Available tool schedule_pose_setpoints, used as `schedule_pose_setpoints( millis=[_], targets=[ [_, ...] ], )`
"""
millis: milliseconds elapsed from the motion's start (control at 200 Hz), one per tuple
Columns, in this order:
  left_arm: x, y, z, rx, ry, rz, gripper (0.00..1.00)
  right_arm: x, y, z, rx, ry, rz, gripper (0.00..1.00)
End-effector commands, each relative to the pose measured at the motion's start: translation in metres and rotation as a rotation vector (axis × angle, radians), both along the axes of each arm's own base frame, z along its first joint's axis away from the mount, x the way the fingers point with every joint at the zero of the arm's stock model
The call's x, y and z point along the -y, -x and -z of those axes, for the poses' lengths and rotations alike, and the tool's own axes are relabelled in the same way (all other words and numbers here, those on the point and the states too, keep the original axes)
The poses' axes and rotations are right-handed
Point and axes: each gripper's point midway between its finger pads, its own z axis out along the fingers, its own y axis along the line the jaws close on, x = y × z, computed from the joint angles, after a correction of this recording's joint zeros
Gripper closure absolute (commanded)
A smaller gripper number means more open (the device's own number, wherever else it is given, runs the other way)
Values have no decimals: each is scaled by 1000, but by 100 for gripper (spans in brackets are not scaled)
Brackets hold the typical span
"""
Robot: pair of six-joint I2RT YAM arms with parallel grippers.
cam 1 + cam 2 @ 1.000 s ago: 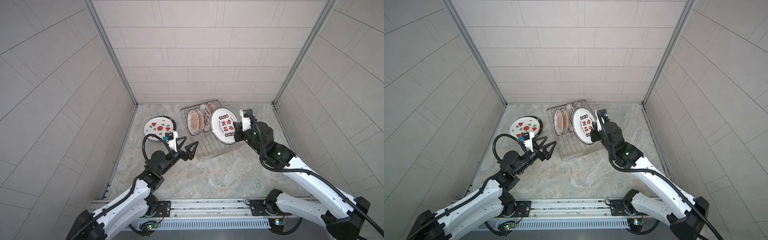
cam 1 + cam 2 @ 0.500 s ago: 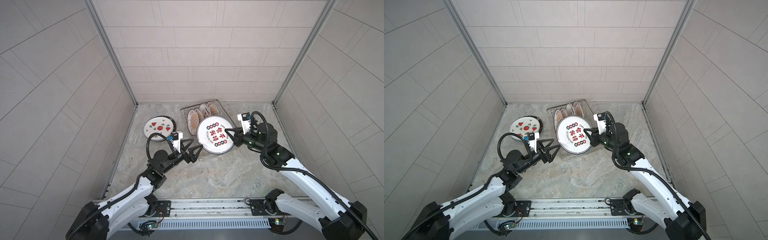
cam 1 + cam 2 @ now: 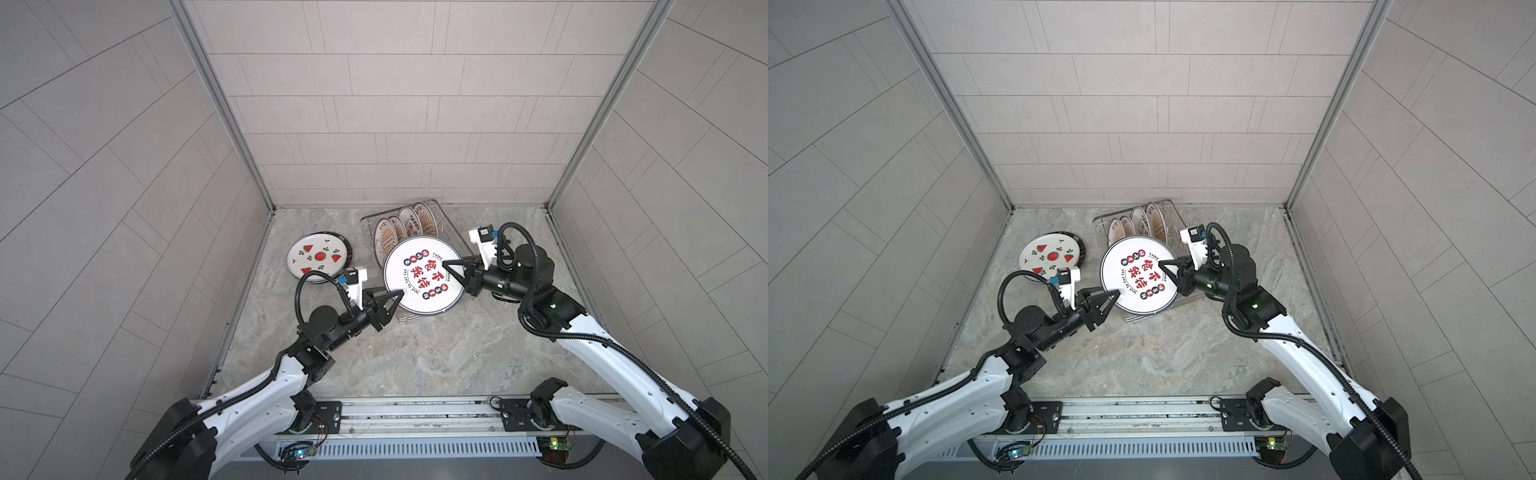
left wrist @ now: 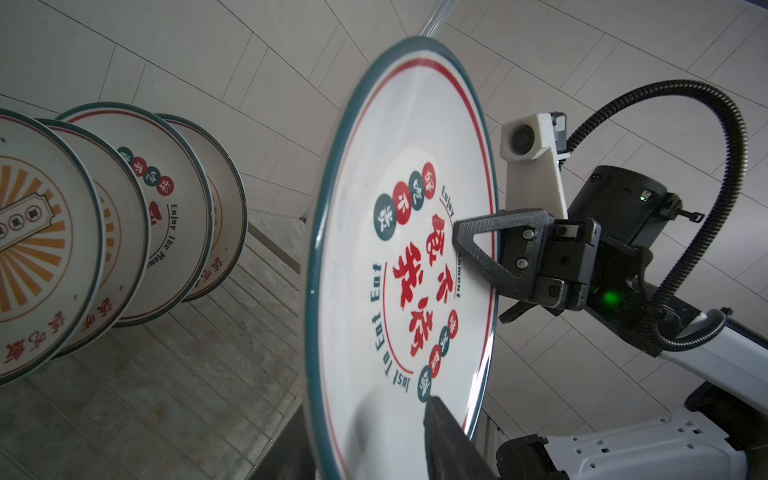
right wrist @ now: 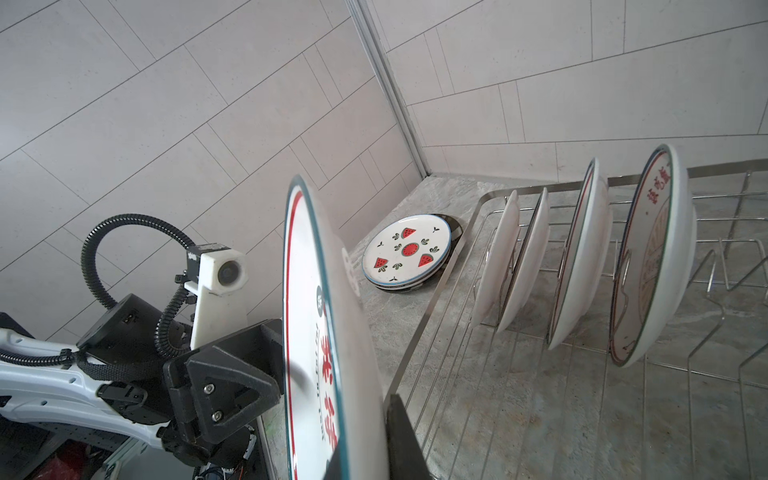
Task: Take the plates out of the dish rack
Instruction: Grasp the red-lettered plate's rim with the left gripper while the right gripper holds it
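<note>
Grey marble tabletop (image 3: 415, 357) below; your right claw (image 3: 451, 266) is clamped on the rim of the big lettered plate (image 3: 422, 278), held over the near end of the dish rack (image 5: 623, 178); your left claw (image 3: 398, 296) straddles the opposite rim, gripping or not you cannot tell; four plates (image 3: 401, 226) stand in the rack.

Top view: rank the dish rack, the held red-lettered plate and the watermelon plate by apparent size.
1. dish rack, though partly covered
2. red-lettered plate, held up nearer the camera, so its lead over the next is unsure
3. watermelon plate
</note>
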Motion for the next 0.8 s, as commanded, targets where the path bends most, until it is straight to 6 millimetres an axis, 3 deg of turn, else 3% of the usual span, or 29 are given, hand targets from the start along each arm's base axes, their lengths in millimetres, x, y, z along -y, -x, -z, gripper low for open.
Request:
schedule_pose_setpoints(
  millis=[0, 195, 400, 535, 661, 796],
  targets=[
    [0, 1, -12, 19, 58, 6, 59, -5, 4, -26, 81, -44, -39, 97],
    [2, -6, -5, -13, 67, -8, 72, -8, 4, -22, 80, -29, -46, 97],
    [3, -7, -3, -35, 85, -3, 96, -13, 5, -18, 72, -6, -64, 96],
    [3, -4, -7, -36, 112, 12, 100, -16, 6, -15, 69, 17, -76, 88],
    [0, -5, -6, -50, 136, -5, 100, -12, 4, -14, 71, 30, -47, 70],
    [-6, -6, -8, -55, 155, -30, 100, -9, 2, -12, 69, 37, -21, 34]
  ],
)
